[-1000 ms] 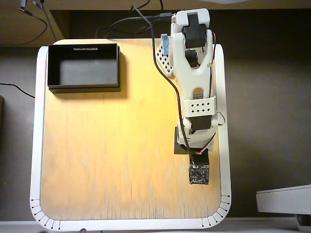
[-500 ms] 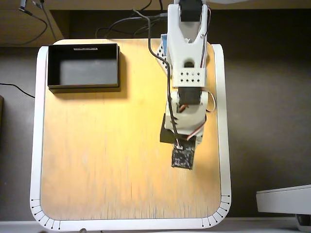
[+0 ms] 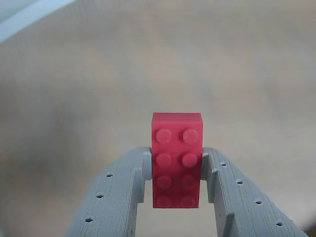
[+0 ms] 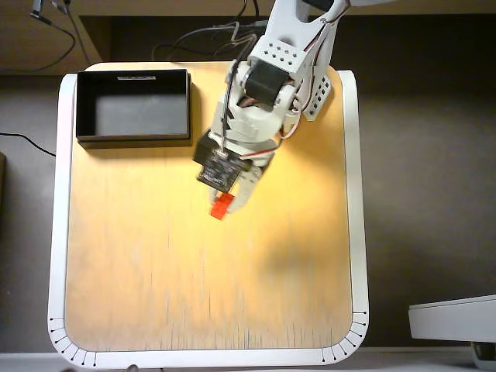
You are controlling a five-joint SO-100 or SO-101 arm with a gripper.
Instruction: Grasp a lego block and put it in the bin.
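The red lego block (image 3: 177,160) is clamped between my grey gripper (image 3: 176,170) fingers, studs facing the wrist camera, held above the blurred wooden table. In the overhead view the gripper (image 4: 226,203) holds the block (image 4: 222,208) over the table's upper middle. The black bin (image 4: 133,114) with a dark grey floor stands at the table's upper left corner, to the left of the arm and apart from the block. The bin is out of the wrist view.
The wooden table (image 4: 201,279) has a white rim (image 4: 56,232). Cables (image 4: 194,39) run behind its far edge. A white object (image 4: 453,318) lies off the table at the lower right.
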